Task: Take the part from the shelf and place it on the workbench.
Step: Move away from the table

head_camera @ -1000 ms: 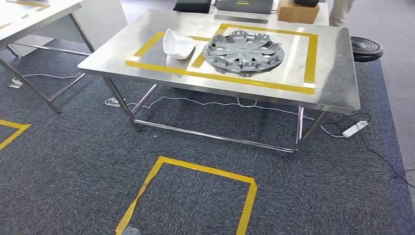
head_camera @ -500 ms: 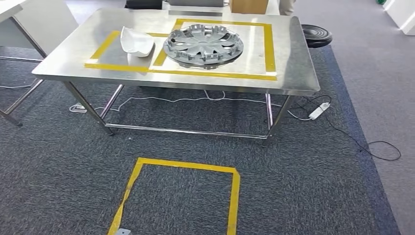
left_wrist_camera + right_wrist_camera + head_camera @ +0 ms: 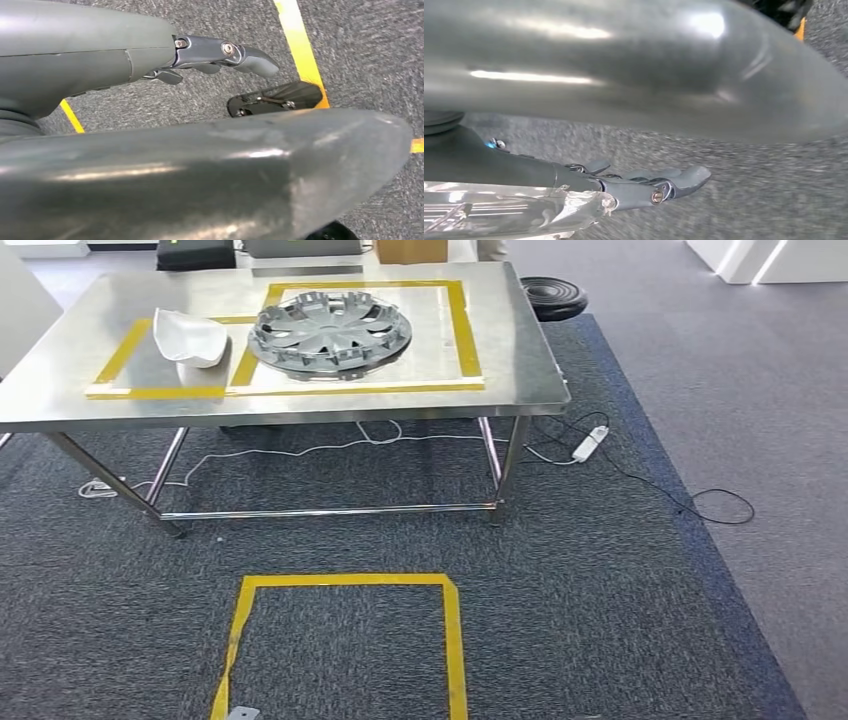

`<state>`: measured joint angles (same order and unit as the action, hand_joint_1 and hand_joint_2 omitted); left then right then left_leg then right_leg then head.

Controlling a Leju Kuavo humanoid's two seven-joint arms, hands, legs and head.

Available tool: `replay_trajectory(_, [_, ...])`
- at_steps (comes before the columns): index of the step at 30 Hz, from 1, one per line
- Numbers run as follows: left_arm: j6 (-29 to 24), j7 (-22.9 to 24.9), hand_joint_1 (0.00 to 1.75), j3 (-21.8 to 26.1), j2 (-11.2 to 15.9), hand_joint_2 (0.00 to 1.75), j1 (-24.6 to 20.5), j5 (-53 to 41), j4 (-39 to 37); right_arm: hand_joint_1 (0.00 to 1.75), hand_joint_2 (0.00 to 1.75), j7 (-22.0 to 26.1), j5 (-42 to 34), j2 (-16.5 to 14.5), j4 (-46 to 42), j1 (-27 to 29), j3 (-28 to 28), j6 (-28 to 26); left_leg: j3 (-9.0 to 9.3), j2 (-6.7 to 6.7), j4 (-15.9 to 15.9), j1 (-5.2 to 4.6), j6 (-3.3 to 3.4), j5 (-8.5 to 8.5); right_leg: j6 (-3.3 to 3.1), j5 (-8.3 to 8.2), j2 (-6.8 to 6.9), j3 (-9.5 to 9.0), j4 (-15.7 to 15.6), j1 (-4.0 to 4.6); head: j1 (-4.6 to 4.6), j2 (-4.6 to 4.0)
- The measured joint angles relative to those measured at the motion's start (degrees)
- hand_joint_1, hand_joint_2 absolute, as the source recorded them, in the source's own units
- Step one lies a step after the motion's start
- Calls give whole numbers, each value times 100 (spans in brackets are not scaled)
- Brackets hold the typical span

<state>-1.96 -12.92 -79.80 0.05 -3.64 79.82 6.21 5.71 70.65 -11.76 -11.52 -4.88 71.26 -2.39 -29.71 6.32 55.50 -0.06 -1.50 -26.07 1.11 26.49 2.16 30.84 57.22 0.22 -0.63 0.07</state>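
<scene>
- A steel worktop (image 3: 505,355) stands across a grey carpet, seen from the head view looking down.
- Two parts lie on it, each inside a frame of yellow tape: a silver wheel cover (image 3: 330,334), lying flat, and just beside it a white curved shell (image 3: 187,337).
- By how they lie, both parts already sit on the worktop. Which part the task means, I cannot tell.
- The wheel cover looks like thin moulded plastic: light, broad, fairly stiff, with open spokes. A hold across the rim, or fingers hooked through a spoke gap, would likely suit it. Its glossy face may be slippery.
- The white shell looks light, smooth and rounded. Its thin edge is probably the best place to pinch it.
- The left hand (image 3: 100,55) hangs above the carpet. Its fingers (image 3: 250,57) are stretched out and apart from the thumb, holding nothing.
- The right hand (image 3: 524,175) also hangs over carpet, fingers (image 3: 684,177) extended and empty. A clear glossy shape (image 3: 499,210) lies alongside the wrist; I cannot identify it.
- A yellow tape square (image 3: 345,580) marks the floor before the worktop.
</scene>
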Motion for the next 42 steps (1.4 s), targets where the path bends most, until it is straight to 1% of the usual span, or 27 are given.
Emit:
replay_trajectory(2, [-21,-7,0,1,-9,0,-10,6,0,0,0,54,-242,-10,0,4,103,-75,-105,-206,259,18,-66,-213,-75,-47,-120,3,-23,-31,-12,0])
replay_trajectory(4, [-29,-10,0,2,-16,0,3,8,0,0,0,103,-399,-20,0,-11,215,-120,-433,-489,977,29,-103,-615,-123,-81,-254,32,-28,-53,-29,0])
replay_trajectory(5, [-29,-10,0,2,-20,0,16,8,0,0,0,112,-425,-22,0,-12,256,-126,-616,-549,1358,32,-110,-770,-129,-90,-331,48,-28,-55,-30,0])
replay_trajectory(6, [-29,-10,0,1,-22,0,29,8,0,0,0,115,-438,-24,0,-6,291,-127,-744,-574,1612,33,-112,-830,-128,-98,-411,59,-26,-55,-30,0])
replay_trajectory(7, [-30,-10,0,1,-22,0,37,10,0,0,0,122,-465,-25,0,2,323,-126,-776,-588,1653,35,-110,-762,-121,-105,-496,64,-25,-58,-29,0])
replay_trajectory(9, [-43,-10,0,3,-21,0,38,37,0,0,0,194,-664,-30,0,2,413,-90,-547,-675,1128,53,-103,-356,-92,-115,-669,65,-15,-72,-29,0])
replay_trajectory(10, [-51,-10,0,10,-23,0,36,64,0,0,0,258,-835,-32,0,-9,490,-67,-370,-821,736,74,-102,-159,-66,-115,-749,74,-1,-73,-31,0])
replay_trajectory(11, [-59,-10,0,20,-27,0,33,94,0,0,0,327,-1007,-34,-1,-26,588,-46,-220,-959,391,100,-96,-47,-36,-113,-827,100,27,-71,-33,0])
replay_trajectory(13, [-67,4,0,40,-48,0,36,132,0,0,0,439,-1230,-22,-3,-42,779,-13,-100,-1128,88,123,-62,-21,38,-128,-956,178,57,-74,-35,0])
replay_trajectory(15, [-95,37,0,46,-68,0,41,137,0,0,0,504,-1303,27,-11,-12,912,52,-104,-1015,76,120,13,-28,108,-148,-1039,248,54,-97,-35,0])
replay_trajectory(17, [-133,80,0,47,-75,0,31,127,-1,0,0,481,-1294,78,-19,18,997,134,-101,-873,64,124,93,-18,164,-16,-797,362,252,-82,5,0])
replay_trajectory(19, [-161,114,0,48,-83,0,31,103,-2,0,0,348,-1160,93,-21,7,1029,191,-98,-711,59,105,144,-22,202,346,-412,677,918,-63,57,0])
replay_trajectory(21, [-180,125,0,48,-89,0,47,60,-2,0,0,147,-858,86,-20,1,990,213,-95,-519,61,77,166,-31,217,632,-273,1021,1632,-70,67,0])
replay_trajectory(22, [-184,125,0,46,-89,0,47,33,-2,0,0,50,-652,76,-19,12,937,210,-92,-431,62,68,169,-36,214,626,-253,1065,1739,-72,68,0])
replay_trajectory(23, [-182,125,0,43,-90,0,39,7,-2,0,0,-32,-423,61,-17,29,860,193,-84,-355,63,62,166,-42,204,511,-236,987,1610,-72,68,0])
replay_trajectory(24, [-177,128,0,39,-93,0,25,-17,-1,0,0,-85,-191,42,-16,44,763,162,-70,-286,63,59,157,-50,187,324,-188,796,1272,-67,70,0])
replay_trajectory(26, [-166,156,0,29,-101,0,-2,-48,0,0,0,-70,260,-4,-14,46,490,76,-33,-160,69,36,114,-80,137,26,72,352,478,-36,69,0])
replay_trajectory(28, [-152,207,0,23,-106,0,-23,-63,0,0,0,66,610,-46,-8,31,181,-10,-4,-48,74,7,55,-100,81,-57,208,175,129,2,65,0])
replay_trajectory(30, [-130,245,0,18,-107,0,-40,-66,0,0,0,218,799,-68,-1,30,-84,-75,17,42,62,8,-9,-106,15,-79,70,209,120,12,66,0])
replay_trajectory(32, [-113,262,0,13,-104,0,-55,-68,0,0,0,311,876,-80,3,37,-286,-114,-23,-149,192,33,-75,-239,-57,-118,-63,208,79,-12,49,0])
replay_trajectory(34, [-103,275,0,3,-101,0,-54,-69,0,0,0,373,898,-86,5,24,-418,-125,-265,-470,752,51,-111,-587,-110,-157,-200,212,50,-37,22,0])
replay_trajectory(36, [-95,290,0,-13,-99,0,-31,-69,0,0,0,422,888,-87,9,12,-515,-117,-605,-574,1455,52,-121,-879,-129,-175,-364,232,50,-38,17,0])
replay_trajectory(37, [-92,293,0,-20,-98,0,-19,-69,0,0,0,435,871,-87,11,18,-548,-110,-700,-587,1622,52,-123,-883,-127,-179,-452,234,52,-39,17,0])
replay_trajectory(38, [-90,288,0,-25,-95,0,-15,-69,0,0,0,439,844,-87,14,28,-574,-100,-708,-597,1593,54,-121,-774,-119,-185,-544,234,53,-41,17,0])
replay_trajectory(39, [-85,276,0,-28,-91,0,-17,-67,0,0,0,438,805,-87,16,37,-587,-91,-620,-620,1360,59,-117,-572,-106,-191,-635,232,56,-47,18,0])
replay_trajectory(41, [-71,244,0,-32,-80,0,-26,-54,0,0,0,434,700,-87,17,41,-597,-71,-302,-850,613,91,-107,-164,-58,-199,-804,249,80,-52,15,0])
replay_trajectory(42, [-62,227,0,-32,-78,0,-29,-35,0,0,0,437,640,-87,17,35,-597,-63,-178,-973,321,107,-95,-64,-27,-205,-878,274,98,-53,18,0])
